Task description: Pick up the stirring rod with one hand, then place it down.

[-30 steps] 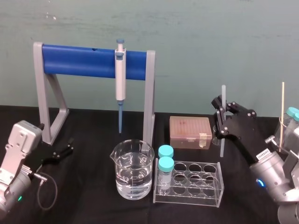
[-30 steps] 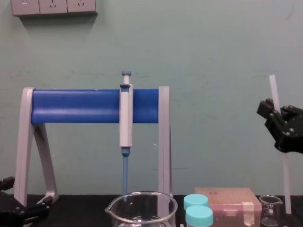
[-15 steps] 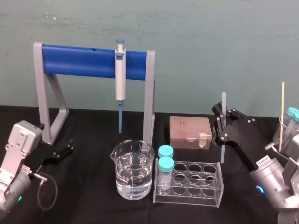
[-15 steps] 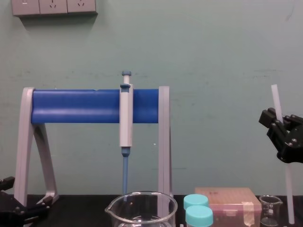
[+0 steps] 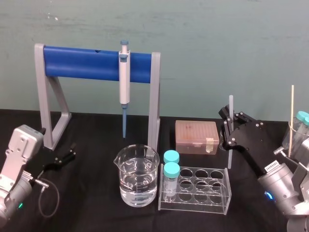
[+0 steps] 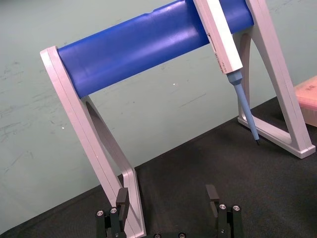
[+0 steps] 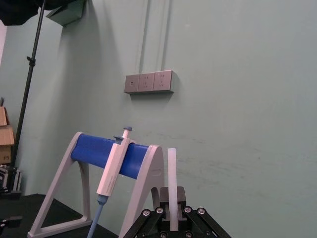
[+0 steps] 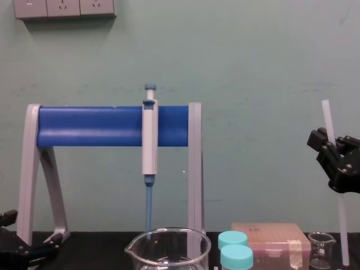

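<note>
fingers [image 5: 224, 114] of the right gripper [image 5: 229, 123] clamp the stirring rod [image 5: 230, 155], long axis vertical; left gripper [image 5: 71, 152] parked, spread.

The left gripper [image 5: 71, 152] is black and angular; its boxy grey wrist [image 5: 21, 145] carries a looping cable [image 5: 48, 200] and a green light [image 5: 20, 206]. The right gripper [image 5: 228, 117], black too, shows silver screws [image 5: 235, 126]; behind sit a white label [image 5: 271, 166] and a blue light [image 5: 267, 195].

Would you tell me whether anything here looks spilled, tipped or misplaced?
Nothing stands out: the translucent white stirring rod is upright in the right claw, the grey-and-blue pipette hangs straight, the glass beaker sits upright; the left claw idles far left.
</note>
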You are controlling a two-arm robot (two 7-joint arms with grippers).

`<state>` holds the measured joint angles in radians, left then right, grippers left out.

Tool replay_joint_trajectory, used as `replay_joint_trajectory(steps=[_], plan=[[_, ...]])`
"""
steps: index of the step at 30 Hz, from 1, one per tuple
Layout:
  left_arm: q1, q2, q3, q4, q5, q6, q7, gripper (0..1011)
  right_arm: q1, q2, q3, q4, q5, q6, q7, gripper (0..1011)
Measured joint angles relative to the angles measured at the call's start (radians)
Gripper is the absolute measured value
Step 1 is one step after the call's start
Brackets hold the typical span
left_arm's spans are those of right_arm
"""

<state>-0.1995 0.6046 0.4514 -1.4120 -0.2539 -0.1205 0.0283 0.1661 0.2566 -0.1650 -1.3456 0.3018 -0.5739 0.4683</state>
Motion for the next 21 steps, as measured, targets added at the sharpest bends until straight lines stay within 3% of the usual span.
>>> replay_joint_trajectory(steps=[21], plan=[[0.0,0.0,0.0,0.0,0.0,0.0,0.0,1000,0.001,0.001,-0.001,0.001,0.002,0.001,0.0,68]])
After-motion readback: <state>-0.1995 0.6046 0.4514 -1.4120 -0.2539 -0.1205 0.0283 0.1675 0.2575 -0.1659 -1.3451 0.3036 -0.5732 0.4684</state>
